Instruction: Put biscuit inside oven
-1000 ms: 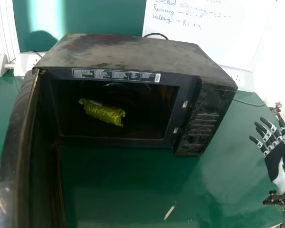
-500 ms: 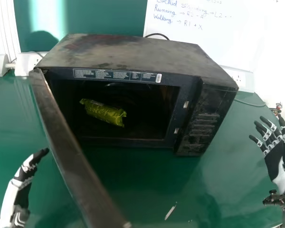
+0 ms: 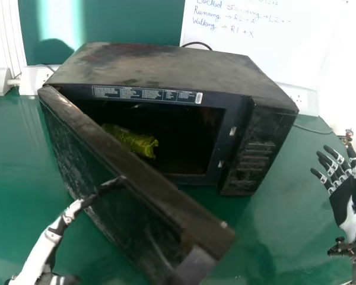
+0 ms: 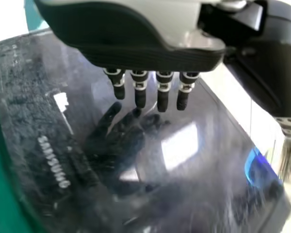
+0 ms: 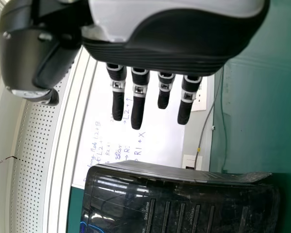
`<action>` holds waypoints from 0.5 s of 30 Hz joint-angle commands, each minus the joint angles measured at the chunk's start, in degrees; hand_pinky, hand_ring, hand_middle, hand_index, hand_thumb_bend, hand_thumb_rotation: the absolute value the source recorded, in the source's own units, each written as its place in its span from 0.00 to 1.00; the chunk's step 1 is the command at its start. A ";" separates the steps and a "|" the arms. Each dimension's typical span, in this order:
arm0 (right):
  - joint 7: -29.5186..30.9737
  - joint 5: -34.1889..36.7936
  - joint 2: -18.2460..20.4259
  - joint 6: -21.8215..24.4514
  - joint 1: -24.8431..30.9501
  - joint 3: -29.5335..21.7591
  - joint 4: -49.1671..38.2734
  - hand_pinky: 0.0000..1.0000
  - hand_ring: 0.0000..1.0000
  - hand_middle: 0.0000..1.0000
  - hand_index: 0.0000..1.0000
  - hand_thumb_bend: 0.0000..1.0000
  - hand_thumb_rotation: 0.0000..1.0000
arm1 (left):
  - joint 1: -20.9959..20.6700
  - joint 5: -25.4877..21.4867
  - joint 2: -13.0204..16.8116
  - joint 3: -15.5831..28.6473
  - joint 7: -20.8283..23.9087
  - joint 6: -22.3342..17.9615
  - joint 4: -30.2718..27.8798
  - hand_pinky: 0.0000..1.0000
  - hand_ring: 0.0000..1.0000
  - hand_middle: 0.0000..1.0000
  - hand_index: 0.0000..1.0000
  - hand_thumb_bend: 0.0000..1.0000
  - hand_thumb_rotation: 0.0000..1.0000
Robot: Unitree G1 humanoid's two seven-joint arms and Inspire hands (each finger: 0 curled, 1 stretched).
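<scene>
One oven door [image 3: 130, 219] swung nearer closed, left hand [image 3: 56, 228] at outer face, fingers [image 4: 140, 97] straight, slightly apart; biscuit [image 3: 143, 144] lay inside, only closing apparently remained.

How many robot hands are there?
2. The left hand has its fingers straight, up against or close to the outside of the half-open oven door. The right hand is open, off to the right of the oven.
</scene>
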 commanded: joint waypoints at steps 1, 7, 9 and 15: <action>0.28 0.35 0.32 -0.35 0.67 0.01 -0.53 0.85 0.83 0.82 0.85 0.69 1.00 | -0.58 3.05 1.07 2.08 0.64 -1.20 -0.88 1.00 1.00 1.00 1.00 0.98 0.97; 0.33 0.66 0.44 -0.11 0.57 -0.03 -0.39 0.87 0.84 0.83 0.85 0.69 1.00 | -2.18 6.48 1.43 2.17 2.37 0.72 -3.50 0.96 1.00 1.00 1.00 0.92 1.00; 0.65 0.40 0.31 -0.49 0.59 0.09 -0.09 0.87 0.85 0.84 0.86 0.70 1.00 | -2.18 7.52 1.99 2.30 2.35 2.33 -5.19 0.99 1.00 1.00 1.00 0.92 1.00; 0.07 -0.24 0.71 -0.86 0.56 0.34 -0.28 0.87 0.84 0.83 0.86 0.72 1.00 | -2.35 12.67 2.74 3.77 3.61 6.42 -10.39 0.96 0.97 1.00 1.00 0.93 1.00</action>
